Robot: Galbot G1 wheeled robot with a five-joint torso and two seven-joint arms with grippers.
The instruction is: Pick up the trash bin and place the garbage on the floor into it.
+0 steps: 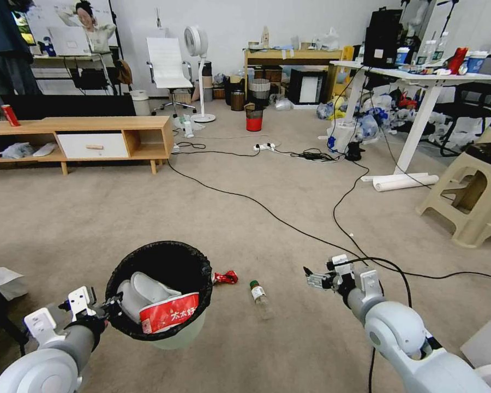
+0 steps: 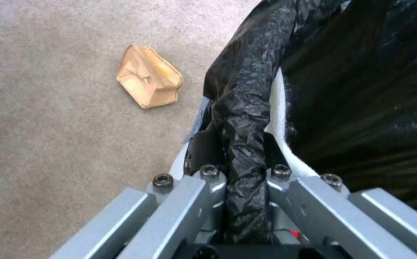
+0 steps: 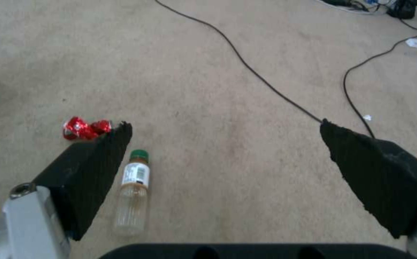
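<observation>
trash bin [image 1: 175, 333] (left-held) | noodle cup [image 1: 168, 319], tissues [image 1: 142, 290] | bottle [image 1: 261, 299] outside

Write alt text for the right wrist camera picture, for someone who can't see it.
The right gripper, its black padded fingers spread wide open, hangs above the beige carpet floor. Beside one finger a small clear green-capped bottle lies next to a crushed red can, and thin black cables cross the carpet beyond.

"太太好" on noodle cup [image 1: 169, 319]
</observation>
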